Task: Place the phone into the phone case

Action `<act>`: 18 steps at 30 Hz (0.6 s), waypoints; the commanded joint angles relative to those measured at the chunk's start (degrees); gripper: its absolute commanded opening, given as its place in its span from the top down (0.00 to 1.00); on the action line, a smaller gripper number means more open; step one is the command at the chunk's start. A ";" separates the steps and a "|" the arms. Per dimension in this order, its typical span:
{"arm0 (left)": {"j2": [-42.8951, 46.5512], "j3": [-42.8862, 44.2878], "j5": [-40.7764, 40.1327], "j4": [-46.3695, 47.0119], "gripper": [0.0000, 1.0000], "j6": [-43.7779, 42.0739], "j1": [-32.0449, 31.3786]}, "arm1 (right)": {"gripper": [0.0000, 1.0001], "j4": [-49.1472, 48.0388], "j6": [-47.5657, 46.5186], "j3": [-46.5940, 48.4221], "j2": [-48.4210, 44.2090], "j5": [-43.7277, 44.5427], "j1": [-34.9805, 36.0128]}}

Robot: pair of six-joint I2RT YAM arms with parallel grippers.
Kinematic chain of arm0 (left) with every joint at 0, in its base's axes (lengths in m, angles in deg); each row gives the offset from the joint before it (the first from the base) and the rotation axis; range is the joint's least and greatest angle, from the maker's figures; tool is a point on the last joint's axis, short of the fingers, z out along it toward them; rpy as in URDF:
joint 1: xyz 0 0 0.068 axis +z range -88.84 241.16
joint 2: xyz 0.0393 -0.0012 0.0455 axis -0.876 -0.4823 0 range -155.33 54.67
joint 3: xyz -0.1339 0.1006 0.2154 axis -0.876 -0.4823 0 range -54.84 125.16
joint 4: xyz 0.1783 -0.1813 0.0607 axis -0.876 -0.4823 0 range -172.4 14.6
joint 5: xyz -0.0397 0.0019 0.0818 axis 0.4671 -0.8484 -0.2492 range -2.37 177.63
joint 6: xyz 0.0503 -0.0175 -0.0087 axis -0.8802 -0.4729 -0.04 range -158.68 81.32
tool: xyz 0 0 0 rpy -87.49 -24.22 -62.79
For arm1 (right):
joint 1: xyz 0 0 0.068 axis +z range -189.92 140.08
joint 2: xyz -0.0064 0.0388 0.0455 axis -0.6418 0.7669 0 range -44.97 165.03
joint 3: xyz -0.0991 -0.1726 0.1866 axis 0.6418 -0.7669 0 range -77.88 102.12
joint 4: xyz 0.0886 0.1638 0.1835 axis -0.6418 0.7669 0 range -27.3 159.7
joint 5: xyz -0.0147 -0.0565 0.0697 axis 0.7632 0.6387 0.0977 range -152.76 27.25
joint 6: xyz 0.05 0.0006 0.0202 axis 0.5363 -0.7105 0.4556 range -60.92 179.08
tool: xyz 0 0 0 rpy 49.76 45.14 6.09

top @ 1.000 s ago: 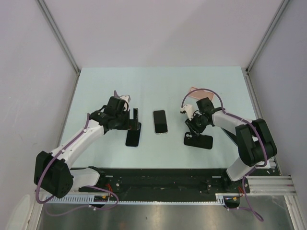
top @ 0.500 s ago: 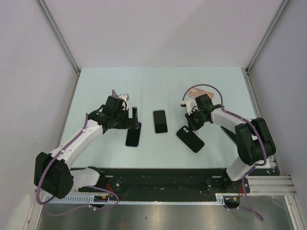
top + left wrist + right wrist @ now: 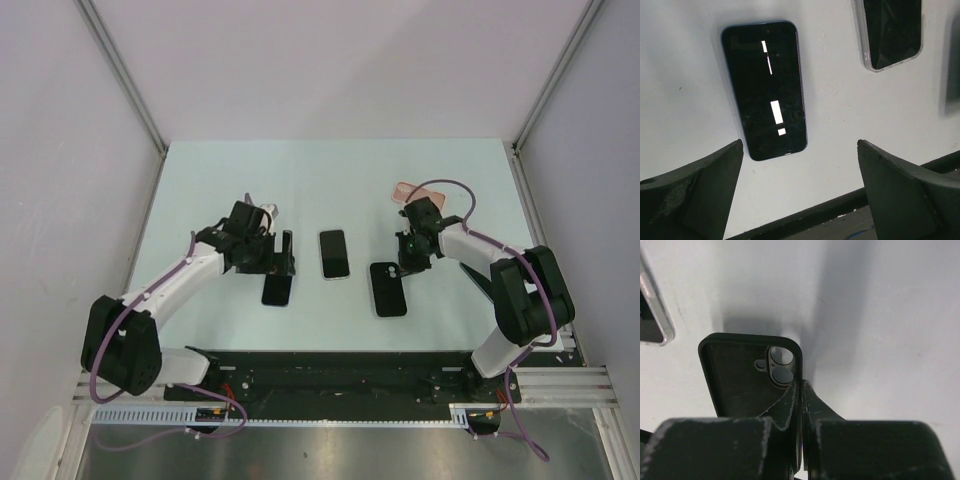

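Left: left gripper (image 3: 800, 145) with jaws spread wide, hanging over phone (image 3: 277, 290). Phone flat on table (image 3: 200, 180), screen up, dark, white glare streaks across the glass, near end close to one fingertip in left wrist view. Centre: second handset (image 3: 334, 254), transparent-edged, lying flat, apart from both arms. Right of that: phone case (image 3: 388, 290), black, open side up, camera cutout at one end, nothing seated in it. Right gripper (image 3: 801, 395) with jaws pressed together, pinching the case's long wall beside the cutout. Behind right arm: pink item (image 3: 415, 191), kind unclear.
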 commanded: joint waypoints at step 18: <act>-13.41 2.73 -7.73 -4.02 0.00 -1.01 -5.08 | 0.90 0.76 17.09 -2.50 -2.37 8.42 3.18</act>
